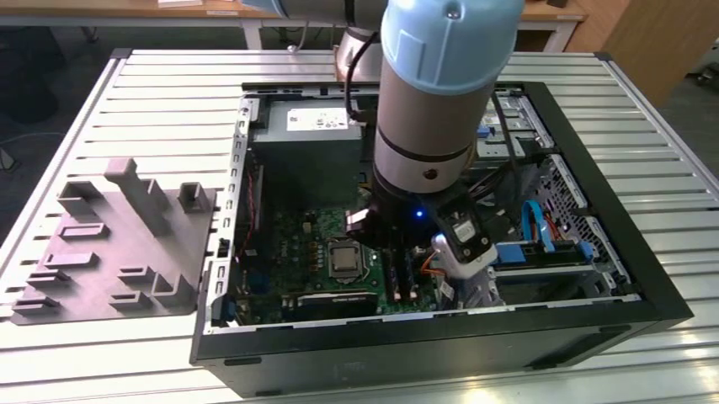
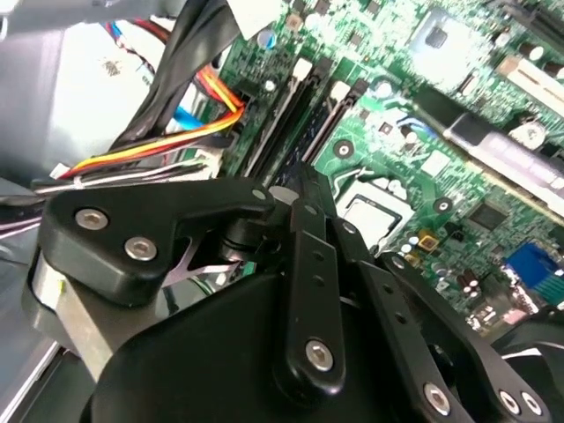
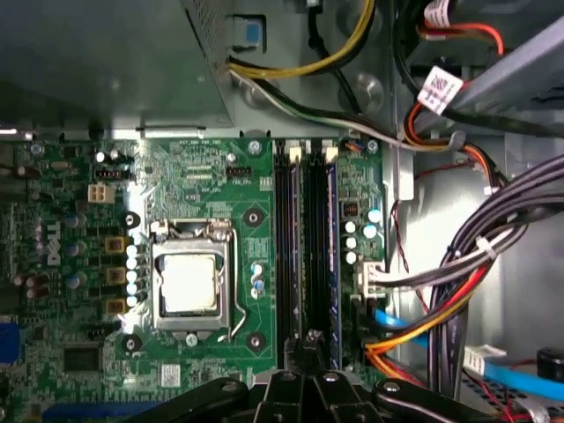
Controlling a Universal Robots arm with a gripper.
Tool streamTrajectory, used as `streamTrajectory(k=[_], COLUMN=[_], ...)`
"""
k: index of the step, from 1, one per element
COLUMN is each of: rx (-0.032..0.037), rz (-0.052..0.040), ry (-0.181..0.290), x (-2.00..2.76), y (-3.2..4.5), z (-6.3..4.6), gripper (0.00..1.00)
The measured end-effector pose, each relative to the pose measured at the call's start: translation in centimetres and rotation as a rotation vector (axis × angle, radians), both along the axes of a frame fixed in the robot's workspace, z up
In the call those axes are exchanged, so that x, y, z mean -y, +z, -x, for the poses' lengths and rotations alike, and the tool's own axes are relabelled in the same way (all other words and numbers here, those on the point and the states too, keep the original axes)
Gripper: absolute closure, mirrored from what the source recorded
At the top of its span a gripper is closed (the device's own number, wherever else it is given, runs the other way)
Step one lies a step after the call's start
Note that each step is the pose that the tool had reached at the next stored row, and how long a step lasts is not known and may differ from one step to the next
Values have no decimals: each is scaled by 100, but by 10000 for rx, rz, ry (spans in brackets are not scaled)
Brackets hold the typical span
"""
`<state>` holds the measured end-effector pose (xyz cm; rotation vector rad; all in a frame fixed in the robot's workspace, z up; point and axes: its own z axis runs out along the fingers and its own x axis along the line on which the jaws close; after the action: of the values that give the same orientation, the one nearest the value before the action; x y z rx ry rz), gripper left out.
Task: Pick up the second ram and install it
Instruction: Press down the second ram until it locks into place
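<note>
- The ram [image 3: 332,256] stands seated in a motherboard slot, beside the empty black slots [image 3: 284,256], near the CPU socket [image 3: 187,284].
- The gripper [image 3: 310,339] sits just over the slots' near end; its fingers are shut on nothing.
- In the exterior view the arm [image 1: 433,101] reaches down into the open case [image 1: 584,311], with the grey fixture [image 1: 113,244] on the table [image 1: 629,101] at that view's left.

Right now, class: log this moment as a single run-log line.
gripper down at RAM slots | second ram in slot | fixture on table
</note>
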<state>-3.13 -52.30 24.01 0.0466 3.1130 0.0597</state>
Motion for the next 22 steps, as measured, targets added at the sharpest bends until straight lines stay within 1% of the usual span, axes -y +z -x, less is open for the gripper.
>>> streamTrajectory(k=[7,9,10,12,15,22], rx=[8,9,9,8,9,9], rz=[-6,-9,-9,-6,-7,-8], ry=[0,0,0,2,0,0], x=[-160,-198,-209,-213,-213,-213], y=[-9,-12,-12,-8,47,63], z=[0,0,0,-1,0,0], gripper=[89,89,89,89,89,89])
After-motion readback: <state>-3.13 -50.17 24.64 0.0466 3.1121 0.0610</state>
